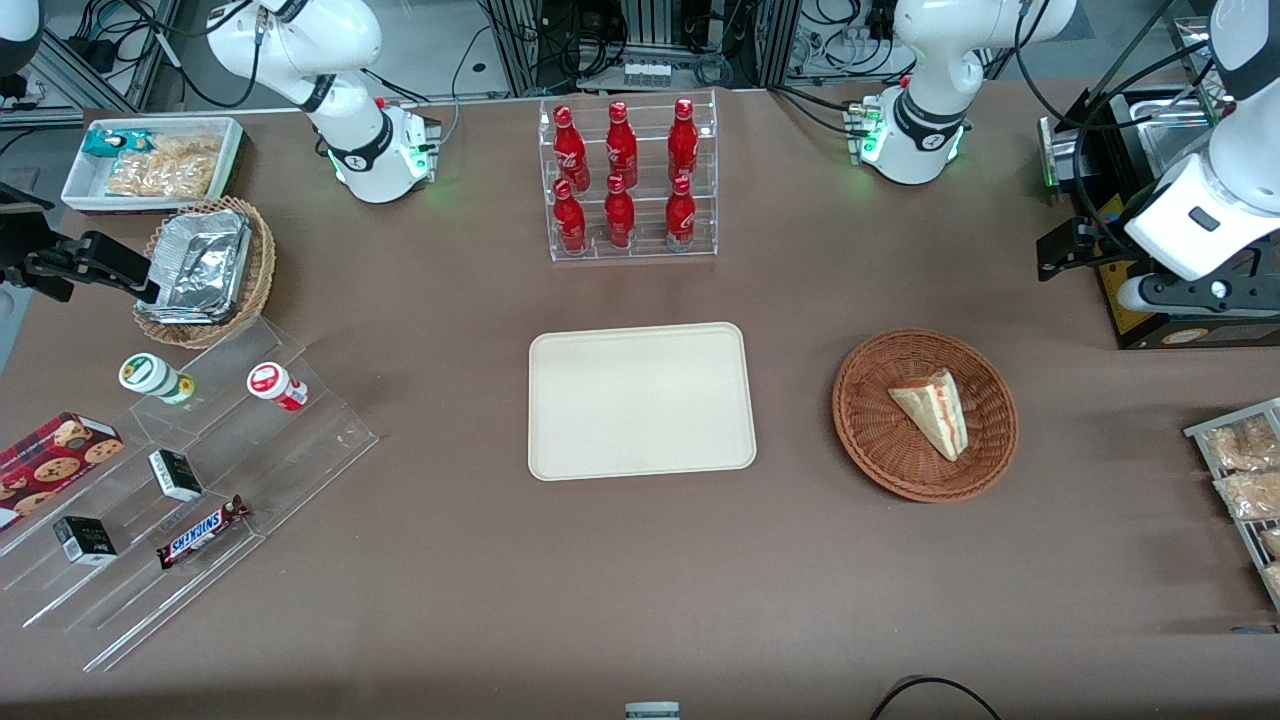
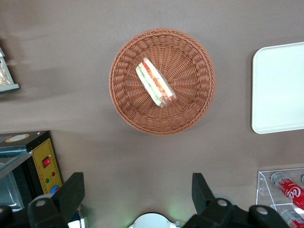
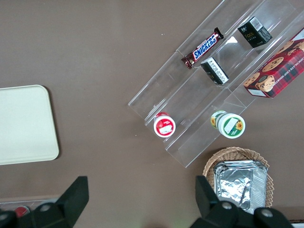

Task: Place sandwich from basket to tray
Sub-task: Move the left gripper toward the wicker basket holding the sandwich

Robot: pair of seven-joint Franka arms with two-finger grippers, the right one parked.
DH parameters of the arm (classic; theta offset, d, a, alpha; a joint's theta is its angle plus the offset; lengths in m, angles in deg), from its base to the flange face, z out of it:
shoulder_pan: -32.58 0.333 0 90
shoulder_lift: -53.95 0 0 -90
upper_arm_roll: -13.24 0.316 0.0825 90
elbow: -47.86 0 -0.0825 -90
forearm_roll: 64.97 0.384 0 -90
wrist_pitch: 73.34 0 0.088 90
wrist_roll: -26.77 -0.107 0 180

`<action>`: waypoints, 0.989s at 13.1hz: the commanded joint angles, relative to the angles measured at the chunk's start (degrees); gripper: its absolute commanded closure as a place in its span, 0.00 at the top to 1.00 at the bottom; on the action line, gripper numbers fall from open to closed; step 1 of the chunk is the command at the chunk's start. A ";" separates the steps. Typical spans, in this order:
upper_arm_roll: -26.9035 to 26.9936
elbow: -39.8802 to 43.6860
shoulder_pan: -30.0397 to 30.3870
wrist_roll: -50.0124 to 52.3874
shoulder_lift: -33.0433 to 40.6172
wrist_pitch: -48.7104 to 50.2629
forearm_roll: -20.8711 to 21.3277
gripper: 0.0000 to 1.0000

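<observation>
The sandwich (image 1: pixel 934 410) (image 2: pixel 155 82), a pale bread wedge with red and green filling, lies in the round reddish-brown woven basket (image 1: pixel 868 420) (image 2: pixel 190 111). The cream tray (image 1: pixel 640 400) (image 2: pixel 280 90) sits beside the basket, toward the parked arm's end, with nothing on it. My gripper (image 1: pixel 1062 250) (image 2: pixel 137 190) hangs high above the table, farther from the front camera than the basket and toward the working arm's end. Its fingers (image 2: pixel 71 190) stand wide apart, open, with nothing between them.
A clear rack of red bottles (image 1: pixel 628 180) stands farther from the front camera than the tray. A black appliance with a yellow panel (image 1: pixel 1150 300) (image 2: pixel 45 164) is under my arm. A rack of snack packets (image 1: pixel 1240 480) lies nearer the camera. Acrylic steps (image 1: pixel 180 480) lie toward the parked arm's end.
</observation>
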 commanded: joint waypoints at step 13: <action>-1.16 -32.39 0.02 1.37 -1.29 -37.31 1.06 1.00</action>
